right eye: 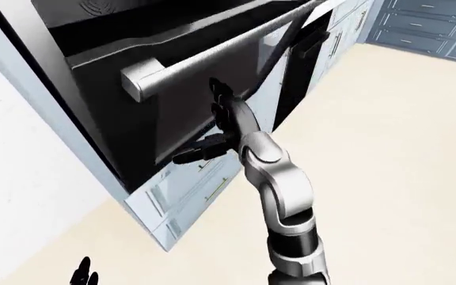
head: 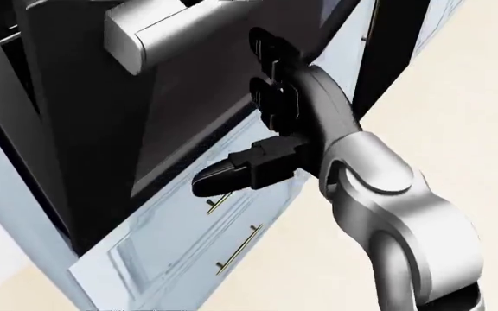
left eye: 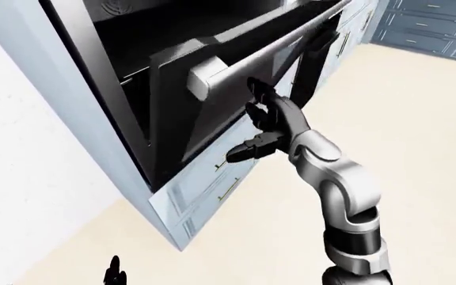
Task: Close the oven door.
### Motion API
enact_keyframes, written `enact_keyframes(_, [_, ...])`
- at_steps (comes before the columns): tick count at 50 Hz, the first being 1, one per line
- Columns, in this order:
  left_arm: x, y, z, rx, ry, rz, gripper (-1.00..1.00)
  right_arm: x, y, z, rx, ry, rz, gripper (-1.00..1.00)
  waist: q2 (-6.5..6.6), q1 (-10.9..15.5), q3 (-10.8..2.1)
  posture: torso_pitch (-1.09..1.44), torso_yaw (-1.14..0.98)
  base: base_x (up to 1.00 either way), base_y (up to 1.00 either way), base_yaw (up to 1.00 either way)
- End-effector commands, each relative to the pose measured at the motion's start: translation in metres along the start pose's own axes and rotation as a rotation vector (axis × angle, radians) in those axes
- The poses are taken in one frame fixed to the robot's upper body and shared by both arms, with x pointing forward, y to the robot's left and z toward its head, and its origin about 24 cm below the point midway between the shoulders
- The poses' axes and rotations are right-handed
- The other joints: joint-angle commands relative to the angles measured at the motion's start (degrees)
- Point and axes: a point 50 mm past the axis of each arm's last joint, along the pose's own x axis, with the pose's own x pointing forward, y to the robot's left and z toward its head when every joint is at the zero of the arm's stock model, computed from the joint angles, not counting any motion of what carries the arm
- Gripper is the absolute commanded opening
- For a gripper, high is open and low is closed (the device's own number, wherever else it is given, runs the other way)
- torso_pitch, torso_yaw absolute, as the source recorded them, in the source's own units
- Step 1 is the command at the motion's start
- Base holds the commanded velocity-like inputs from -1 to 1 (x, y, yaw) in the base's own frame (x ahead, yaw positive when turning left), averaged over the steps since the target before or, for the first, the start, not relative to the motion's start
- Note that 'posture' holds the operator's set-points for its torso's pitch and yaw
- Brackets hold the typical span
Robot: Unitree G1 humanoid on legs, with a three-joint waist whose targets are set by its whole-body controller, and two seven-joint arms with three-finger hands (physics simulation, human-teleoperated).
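The wall oven's dark door (left eye: 182,113) hangs part open and tilted, with its silver handle bar (left eye: 212,76) across the outer edge. The black oven cavity (left eye: 149,29) shows above it. My right hand (left eye: 252,122) is open, its black fingers (head: 271,97) spread against the door's outer face just below the handle, with the thumb (head: 232,172) pointing left under the door. Only the fingertips of my left hand (left eye: 114,272) show at the bottom left, away from the oven.
Pale blue drawers (head: 171,246) with brass pulls (head: 239,249) sit under the oven. More blue cabinets (left eye: 426,24) stand at the top right. A white wall (left eye: 22,178) is on the left, and beige floor (left eye: 418,130) on the right.
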Motion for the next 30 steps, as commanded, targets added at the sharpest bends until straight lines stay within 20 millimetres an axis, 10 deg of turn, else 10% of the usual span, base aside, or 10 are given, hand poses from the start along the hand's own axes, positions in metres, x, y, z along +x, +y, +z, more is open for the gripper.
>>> enact_keyframes(1, [0.004, 0.003, 0.009, 0.010, -0.055, 0.006, 1.00, 0.002, 0.006, 0.020, -0.036, -0.084, 0.019, 1.00, 0.47, -0.09, -0.98, 0.00, 0.00, 0.00, 0.00, 0.00])
enact_keyframes(16, [0.004, 0.004, 0.009, 0.002, -0.052, 0.007, 1.00, 0.081, 0.045, 0.052, -0.110, -0.068, 0.131, 1.00, 1.90, -0.46, -0.49, 0.00, 0.00, 0.00, 0.00, 0.00])
enact_keyframes(30, [0.003, 0.005, 0.008, -0.005, -0.051, 0.011, 1.00, 0.110, 0.094, 0.070, -0.187, -0.054, 0.217, 1.00, 2.90, -0.87, -0.16, 0.00, 0.00, 0.00, 0.00, 0.00])
